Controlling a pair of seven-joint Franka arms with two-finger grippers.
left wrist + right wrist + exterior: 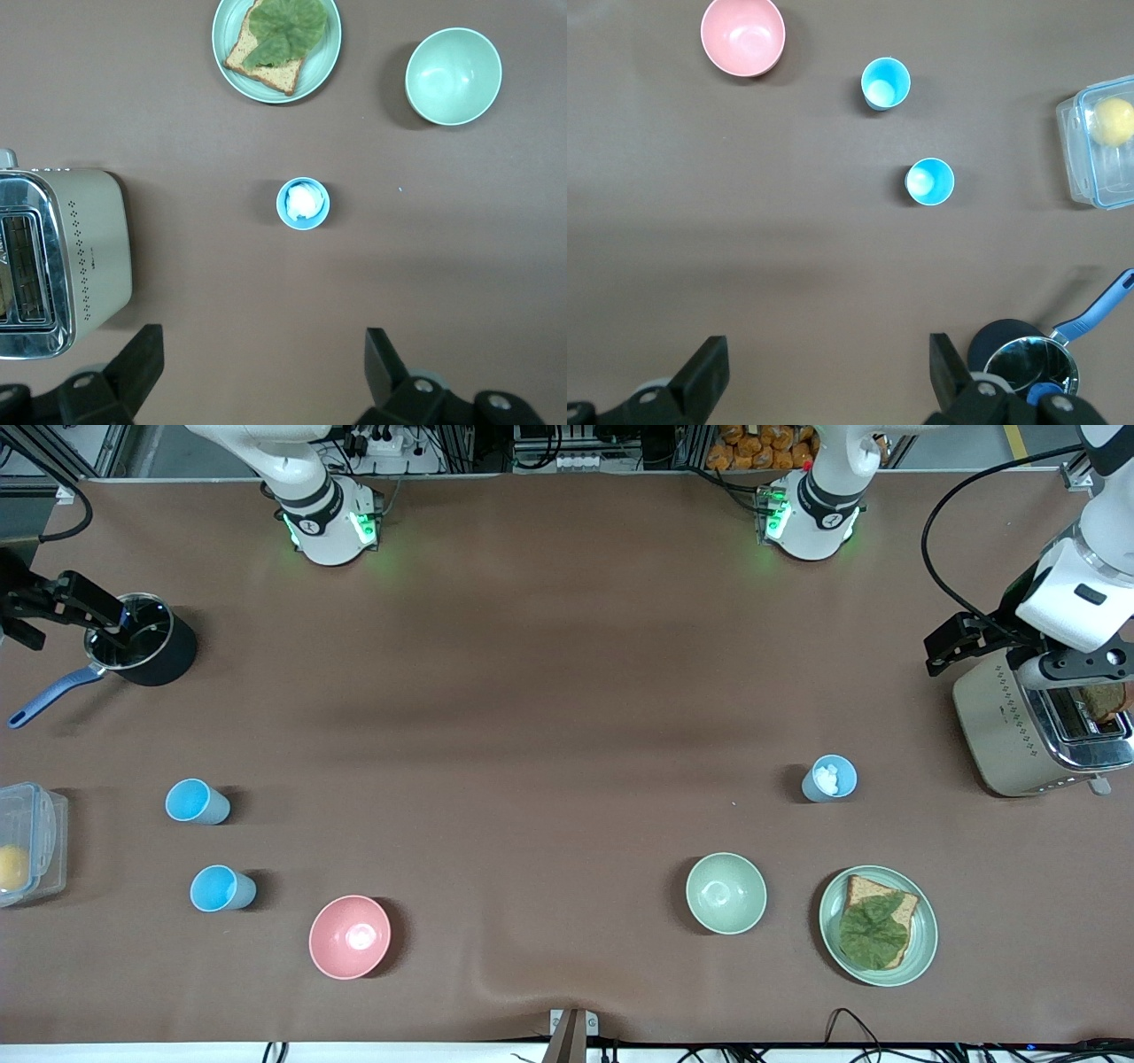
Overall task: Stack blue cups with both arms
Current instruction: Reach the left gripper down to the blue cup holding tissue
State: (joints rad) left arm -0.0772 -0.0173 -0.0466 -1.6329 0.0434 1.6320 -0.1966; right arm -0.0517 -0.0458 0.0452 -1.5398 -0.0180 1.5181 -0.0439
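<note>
Right arm extended to the 9 o'clock edge of the front view, right gripper (102, 627) raised, fingers (704, 372) spread wide, nothing held. Left arm extended to the 3 o'clock edge, left gripper (948, 646) raised, fingers (142, 363) likewise spread and holding nothing.

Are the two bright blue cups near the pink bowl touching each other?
Apart. The front view shows brown table between one blue cup and the other blue cup; the right wrist view shows the same gap.
</note>
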